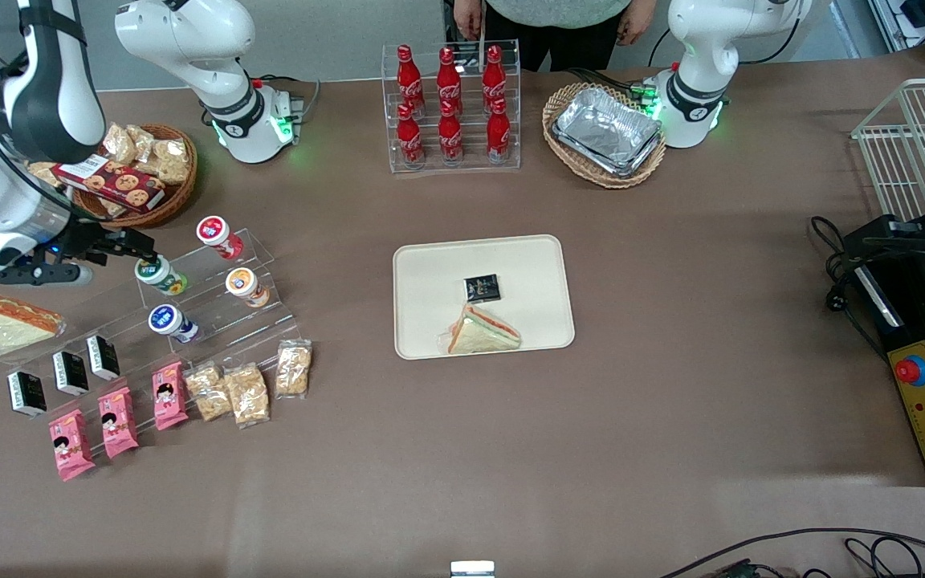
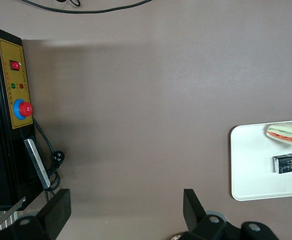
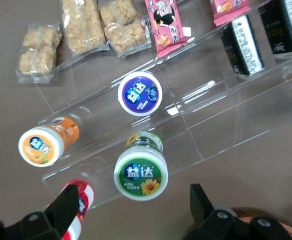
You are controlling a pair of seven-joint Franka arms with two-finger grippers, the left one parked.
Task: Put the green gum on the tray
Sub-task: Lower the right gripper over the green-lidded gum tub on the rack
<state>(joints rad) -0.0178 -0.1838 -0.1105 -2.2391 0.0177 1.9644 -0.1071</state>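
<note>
The green gum point(image 1: 160, 274), a small canister with a green-and-white lid, stands on the back step of a clear acrylic stand point(image 1: 213, 301). In the right wrist view the green gum point(image 3: 141, 172) shows lid-up, just ahead of the gap between the two fingers. My right gripper point(image 1: 138, 243) is open and empty; it hovers above the stand, just farther from the front camera than the gum point(image 3: 135, 206). The beige tray point(image 1: 430, 273) lies at the table's middle and holds a wrapped sandwich point(image 1: 482, 331) and a small black packet point(image 1: 482, 287). The tray also shows in the left wrist view point(image 2: 251, 165).
On the stand are a red-lidded canister point(image 1: 218, 235), an orange-lidded one point(image 1: 246, 286) and a blue-lidded one point(image 1: 169, 321). Black packets point(image 1: 69, 372), pink snack bags point(image 1: 117, 421) and cracker bags point(image 1: 246, 393) lie nearer the camera. A snack basket point(image 1: 137, 177) and a sandwich point(image 1: 13, 321) are beside the arm.
</note>
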